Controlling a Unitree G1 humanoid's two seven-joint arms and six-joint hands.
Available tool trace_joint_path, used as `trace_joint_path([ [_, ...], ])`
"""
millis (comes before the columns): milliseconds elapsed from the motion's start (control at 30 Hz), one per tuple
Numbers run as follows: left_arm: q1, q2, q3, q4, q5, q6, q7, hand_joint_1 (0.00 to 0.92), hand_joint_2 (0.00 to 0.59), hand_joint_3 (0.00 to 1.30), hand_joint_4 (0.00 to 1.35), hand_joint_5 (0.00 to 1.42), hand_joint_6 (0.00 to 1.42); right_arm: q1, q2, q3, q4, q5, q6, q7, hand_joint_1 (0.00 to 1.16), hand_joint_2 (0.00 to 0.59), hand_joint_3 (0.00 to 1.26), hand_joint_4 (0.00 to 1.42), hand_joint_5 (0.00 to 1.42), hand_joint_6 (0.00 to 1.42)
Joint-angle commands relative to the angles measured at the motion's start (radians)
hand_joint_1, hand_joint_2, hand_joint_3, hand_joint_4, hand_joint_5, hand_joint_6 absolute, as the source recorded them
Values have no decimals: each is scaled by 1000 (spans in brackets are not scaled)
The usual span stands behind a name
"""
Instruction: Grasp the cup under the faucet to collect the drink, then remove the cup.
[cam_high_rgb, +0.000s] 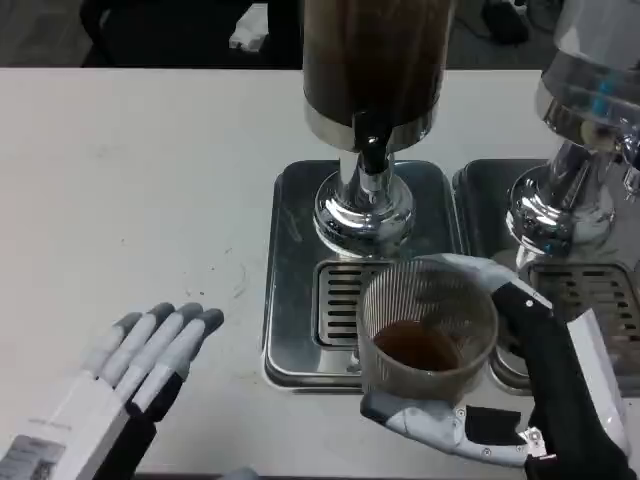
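the right hand (500, 400) grips the cup (428, 340), fingers clamped round it: one finger curls behind the far rim and another wraps under the near side of the base, with the black palm against the cup's right wall. the cup is a clear ribbed plastic one, upright, with a shallow pool of brown drink (415, 348) in the bottom. it sits over the near edge of the left tray (290, 260), in front of the slotted grate (340, 300) (whether its base touches the tray or hangs just above, i cannot tell).

the faucet (372, 152), a short black spout, sticks out under the dispenser (375, 60), a tall tank of dark liquid on a shiny chrome foot (363, 210). the cup lies nearer the camera than the spout, not straight beneath it.

the left hand (150, 350) hovers at the lower left above the white table (140, 180), well apart from the tray. its fingers are stretched out flat, side by side and close together, pointing up and to the right, and they hold nothing.

to the right stands a second chrome dispenser (590, 120) on its own tray (480, 210), just beside the first tray. the right forearm (600, 370) partly covers that tray's grate.
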Motion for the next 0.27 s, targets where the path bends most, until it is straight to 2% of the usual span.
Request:
trace_joint_path([
  [33, 9, 7, -3, -8, 4, 9, 8, 0, 141, 0, 0, 0, 0, -4, 11, 6, -25, 20, -27, -12, 1114, 86, 723, 820, 884, 1273],
  [267, 0, 7, -9, -2, -1, 16, 3, 0, 145, 0, 0, 0, 0, -14, 17, 5, -15, 34, -17, -8, 1108, 86, 726, 820, 884, 1273],
])
